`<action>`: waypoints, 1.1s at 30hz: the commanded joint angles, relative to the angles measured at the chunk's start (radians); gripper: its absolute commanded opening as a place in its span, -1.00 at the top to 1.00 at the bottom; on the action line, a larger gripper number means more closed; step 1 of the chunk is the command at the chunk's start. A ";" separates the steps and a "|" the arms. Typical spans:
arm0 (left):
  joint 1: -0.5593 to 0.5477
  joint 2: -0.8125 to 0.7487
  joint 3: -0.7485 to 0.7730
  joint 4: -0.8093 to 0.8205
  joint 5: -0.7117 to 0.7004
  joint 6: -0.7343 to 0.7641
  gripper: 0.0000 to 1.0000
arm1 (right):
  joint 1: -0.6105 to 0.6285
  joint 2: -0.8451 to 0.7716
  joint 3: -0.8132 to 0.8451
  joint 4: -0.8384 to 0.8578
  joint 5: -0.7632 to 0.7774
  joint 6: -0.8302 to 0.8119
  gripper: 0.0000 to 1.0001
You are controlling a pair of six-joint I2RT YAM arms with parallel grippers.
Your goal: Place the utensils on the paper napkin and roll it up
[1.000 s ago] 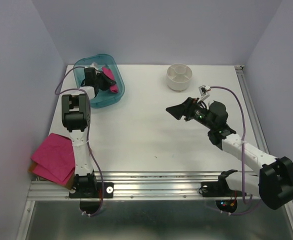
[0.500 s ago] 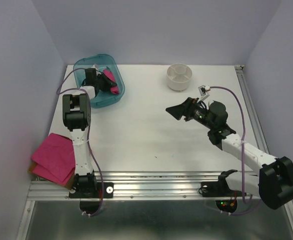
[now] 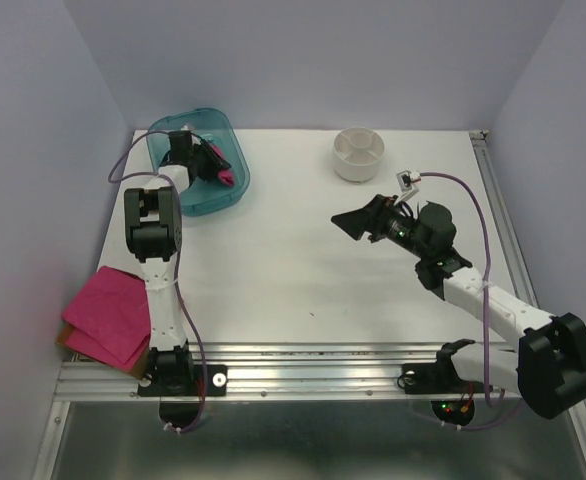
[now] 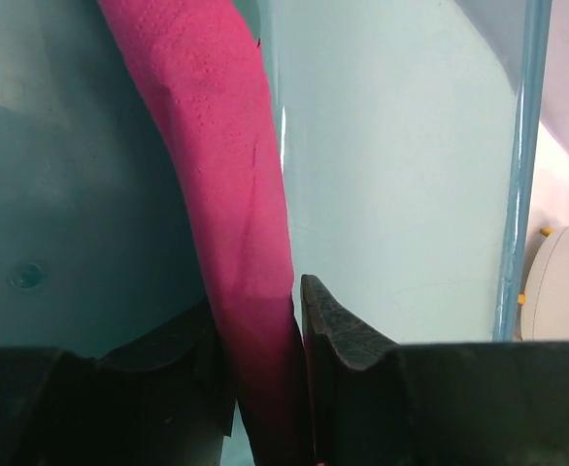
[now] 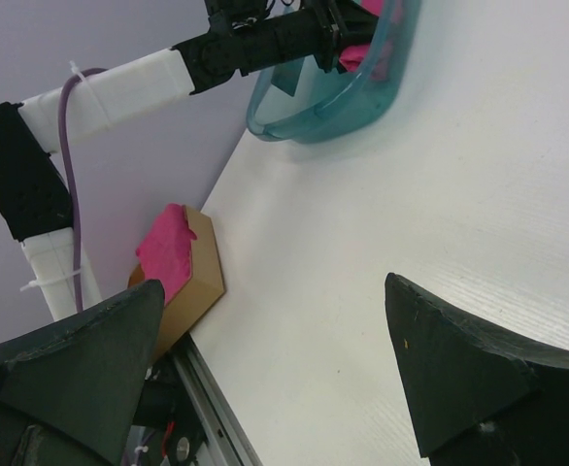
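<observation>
My left gripper (image 3: 199, 158) reaches into the teal bin (image 3: 235, 140) at the back left. It is opening around a rolled-up magenta paper napkin (image 4: 226, 146), which passes between the jaws (image 4: 258, 296) and lies along the bin wall (image 4: 391, 146). The roll also shows in the top view (image 3: 224, 173). No dark-teal utensils are in view. My right gripper (image 3: 351, 222) hangs open and empty over the table's right half, its wide-apart jaws (image 5: 275, 283) framing bare white table.
A thick pile of pink napkins (image 3: 108, 315) lies on a cardboard box (image 5: 199, 282) at the table's near left edge. A white round cup (image 3: 359, 152) stands at the back centre. A metal rail runs along the near edge.
My left gripper has opened slightly inside the bin with the roll in it. The right arm has not moved.
</observation>
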State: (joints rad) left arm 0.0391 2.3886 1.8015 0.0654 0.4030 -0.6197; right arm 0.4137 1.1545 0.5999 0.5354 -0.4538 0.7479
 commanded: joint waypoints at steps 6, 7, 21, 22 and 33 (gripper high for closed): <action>0.002 0.027 0.027 -0.110 -0.029 0.055 0.11 | 0.008 0.005 0.046 0.078 -0.014 -0.001 -1.00; 0.001 0.026 0.027 -0.111 -0.033 0.060 0.11 | 0.007 0.005 0.046 0.078 -0.016 -0.001 -1.00; 0.002 0.084 0.202 -0.381 -0.125 0.104 0.02 | 0.007 0.010 0.044 0.087 -0.022 0.011 -1.00; 0.002 0.089 0.212 -0.394 -0.124 0.107 0.02 | 0.007 0.008 0.044 0.089 -0.022 0.011 -1.00; 0.001 0.089 0.295 -0.532 -0.233 0.146 -0.11 | 0.007 0.004 0.041 0.090 -0.029 0.019 -1.00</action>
State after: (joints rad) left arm 0.0364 2.4767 2.0968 -0.3168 0.2783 -0.5285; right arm 0.4137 1.1671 0.5999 0.5552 -0.4709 0.7639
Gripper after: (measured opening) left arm 0.546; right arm 0.999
